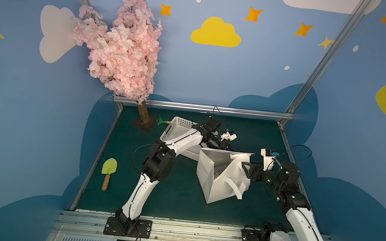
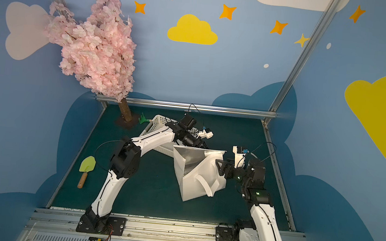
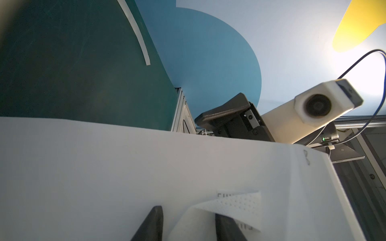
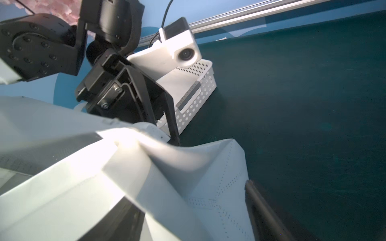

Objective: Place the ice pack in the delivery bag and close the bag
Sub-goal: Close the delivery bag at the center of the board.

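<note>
Pack: none held; the white dotted piece is the bag's own handle strap, between the left fingers [image 3: 152, 223], which are part-way closed on it; it sits low against the outer far wall of the delivery bag [image 1: 208, 175], not over the mouth
Bag: leaning and creased on the table [image 1: 179, 197], silver lining showing, near side folded inward so the opening looks narrow
Right fingers [image 4: 263, 208]: spread wide either side of the bag's crumpled corner, clamping nothing that I can see
Risk one: lift too high and the strap pulls up the far rim, and with nothing else holding the bag it tips or skids toward the robot
Risk two: let go early and the far side of the bag comes loose
Risk three: soft strap between part-closed fingers, so it may slide out mid-swing
Risk four: both wrists crowd the same bag, so a clash is on if they close in together
</note>
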